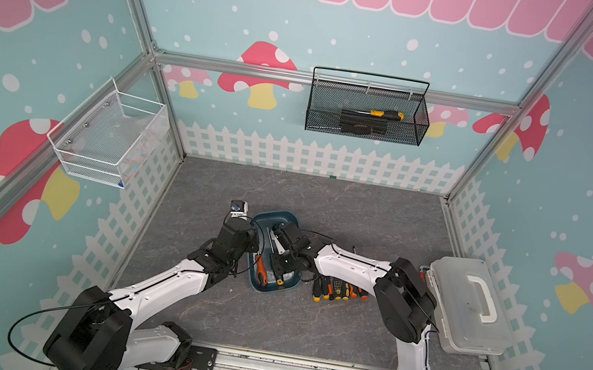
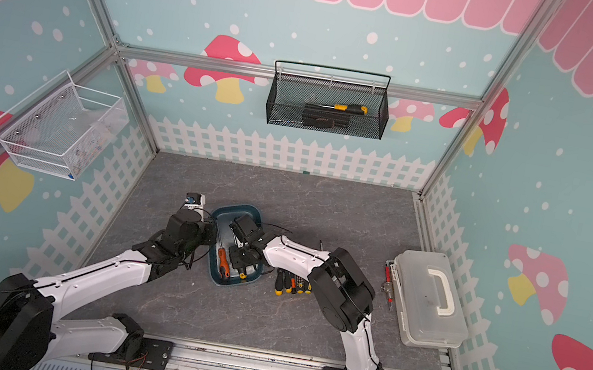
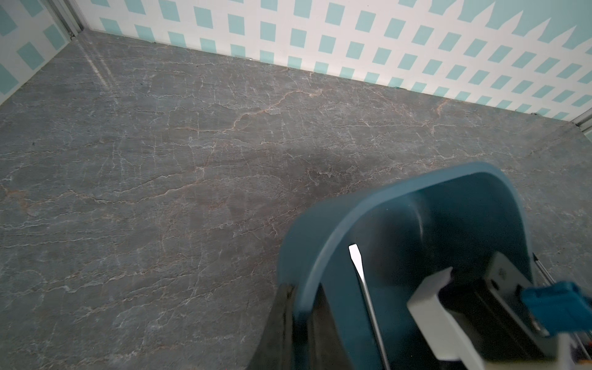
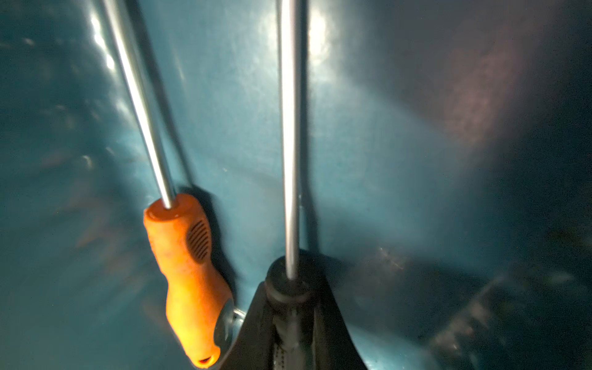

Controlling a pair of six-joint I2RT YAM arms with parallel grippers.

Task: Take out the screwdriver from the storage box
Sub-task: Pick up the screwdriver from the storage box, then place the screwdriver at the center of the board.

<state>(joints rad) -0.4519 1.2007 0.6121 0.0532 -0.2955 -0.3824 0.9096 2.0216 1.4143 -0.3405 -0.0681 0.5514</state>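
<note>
At the storage box left wall: left gripper clenched on rim | box's left half: orange-handled screwdriver lying loose | box's middle: right gripper pinching screwdriver at black handle | handling: likely stiff, light; shaft slick, handle grips best.

The storage box sits on the worktop. In it a screwdriver lies beside a second screwdriver. A row of screwdrivers lies just right of the box, the lidded case further right.
</note>
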